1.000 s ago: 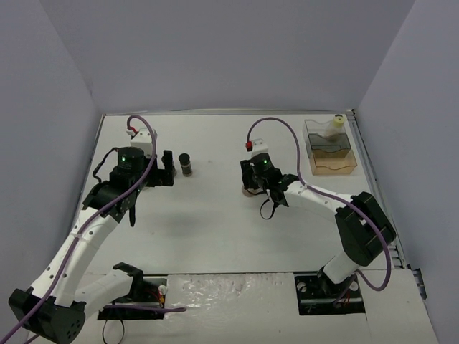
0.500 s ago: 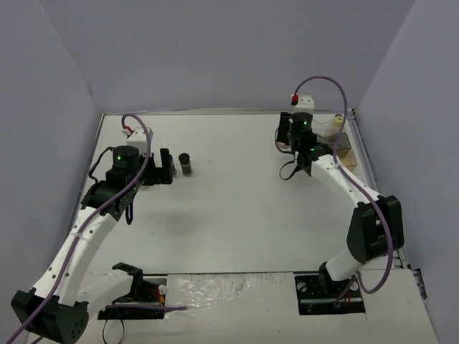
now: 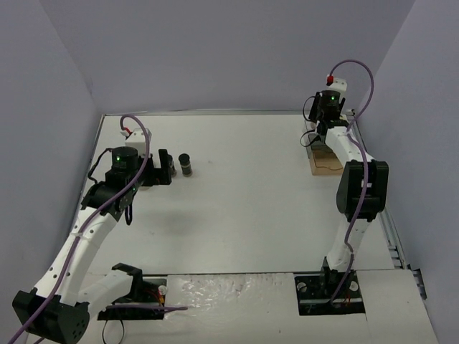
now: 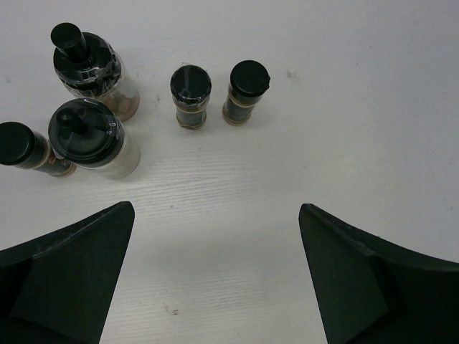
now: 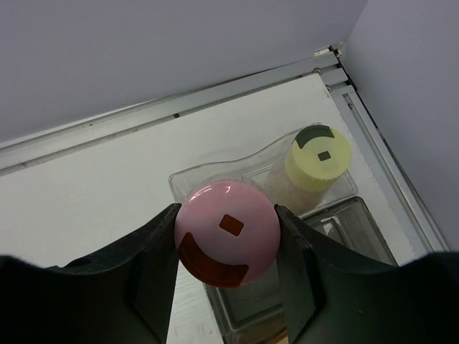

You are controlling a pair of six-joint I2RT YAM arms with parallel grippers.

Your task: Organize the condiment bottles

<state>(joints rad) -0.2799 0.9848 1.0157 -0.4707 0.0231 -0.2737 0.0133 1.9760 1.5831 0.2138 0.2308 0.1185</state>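
1. Condiment bottles on the left stand in a loose cluster on the far-left part of the table (image 3: 237,215). The left wrist view shows five of them. There are two larger clear jars with black knobbed lids (image 4: 92,68) (image 4: 92,137), a small black-capped bottle (image 4: 21,145) at the left edge, and two dark shakers (image 4: 191,94) (image 4: 246,92) side by side.
2. Left tool (image 4: 215,213) hangs spread wide on the near side of that cluster. It holds nothing and touches nothing.
3. Right tool (image 5: 227,223) is over at the far right, clamped on a pink-capped bottle (image 5: 227,233). One of its fingers (image 5: 147,265) presses in from each side just under the cap. The bottle hangs upright over the clear tray (image 5: 344,215).
4. The cap hides the bottle's base, so I cannot tell whether it already rests in the tray.
5. A yellow-capped bottle (image 5: 319,156) already sits in the tray's far compartment.
6. The step in hand looks like setting the pink one down in the tray.
   - Centre it over the free space on the left side of the yellow one.
   - Bring it down straight and upright, clear of the divider and walls.
   - Avoid nudging the yellow cap.
   - Release only once the base is seated, then lift straight up so the fingers do not drag the bottle over.
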